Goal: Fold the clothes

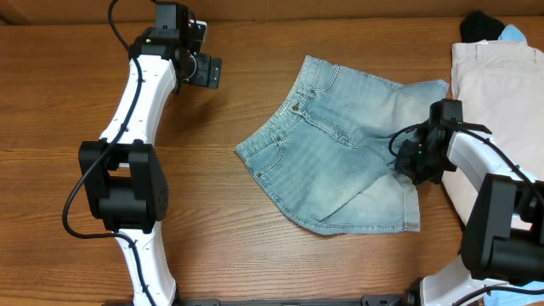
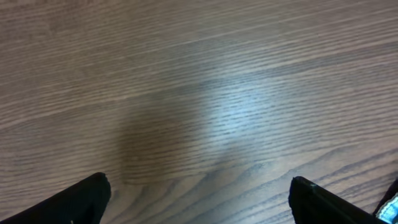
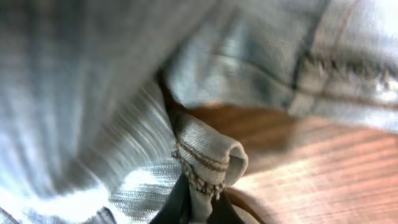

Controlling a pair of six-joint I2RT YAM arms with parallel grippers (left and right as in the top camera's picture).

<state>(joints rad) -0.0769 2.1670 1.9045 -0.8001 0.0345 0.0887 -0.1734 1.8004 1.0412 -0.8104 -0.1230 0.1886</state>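
**Overhead:** The light-blue faded denim shorts (image 1: 340,144) were laid on the brown wood-grain table (image 1: 255,255), right of centre. The waistband was turned toward the left and the leg openings toward the right. The right gripper (image 1: 410,158) was set down on the shorts at the leg end, w/ denim bunched under it. The left gripper (image 1: 204,70) was held near the table's far-left edge, well apart from the shorts. A pale beige folded fabric (image 1: 501,93) was seen at the right edge, just beside the shorts' upper leg. A black cloth item (image 1: 480,25) lay beyond it at the top corner.

**Left wrist:** Only bare table (image 2: 199,93) was shown. The left gripper (image 2: 199,199) was spread wide, w/ its two dark fingertips (image 2: 81,199) at opp. bottom corners. Nothing was held btwn them.

**Right wrist:** The view was filled by the shorts (image 3: 93,93), blurred and very close. A stitched hem fold (image 3: 210,163) was pinched up off the table (image 3: 323,174). The right gripper (image 3: 193,208) was clenched on that fold, w/ cloth trapped btwn its dark fingers at the bottom edge. A second stitched seam ran across the upper right. Which part of the garment it belonged to could not be told.
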